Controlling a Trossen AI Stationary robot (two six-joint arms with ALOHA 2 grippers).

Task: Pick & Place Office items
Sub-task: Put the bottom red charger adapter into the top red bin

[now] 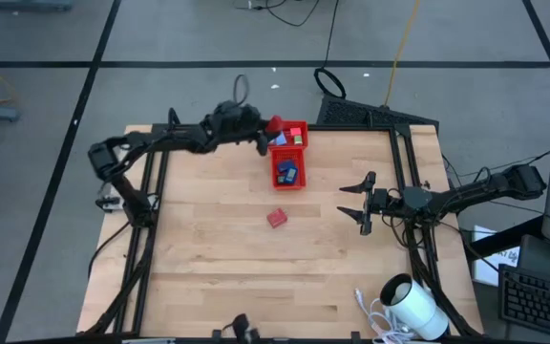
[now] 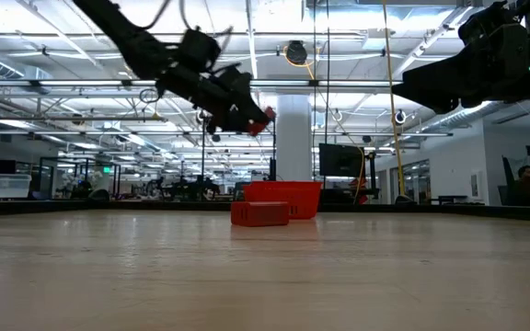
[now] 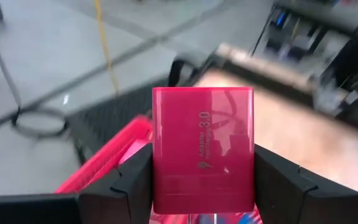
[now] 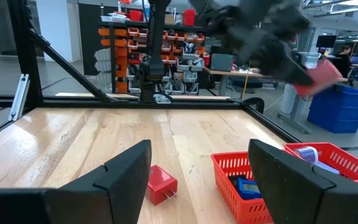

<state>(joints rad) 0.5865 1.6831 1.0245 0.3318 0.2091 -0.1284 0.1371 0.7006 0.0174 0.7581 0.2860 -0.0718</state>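
We see two red chargers: one (image 3: pixel 202 149) is clamped between the fingers of the left hand (image 1: pixel 267 134), held in the air above the farther of the two red trays (image 1: pixel 301 132); the other (image 1: pixel 276 218) lies alone on the tabletop (image 1: pixel 208 248). The right hand (image 1: pixel 359 203) hovers open, right of it.

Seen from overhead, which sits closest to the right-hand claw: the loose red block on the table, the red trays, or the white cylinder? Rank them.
From the right gripper:
1. Loose red block, mid-table, toward the left arm.
2. Red trays, at the far edge; nearly level with the block.
3. White cylinder, near corner, clearly farthest.
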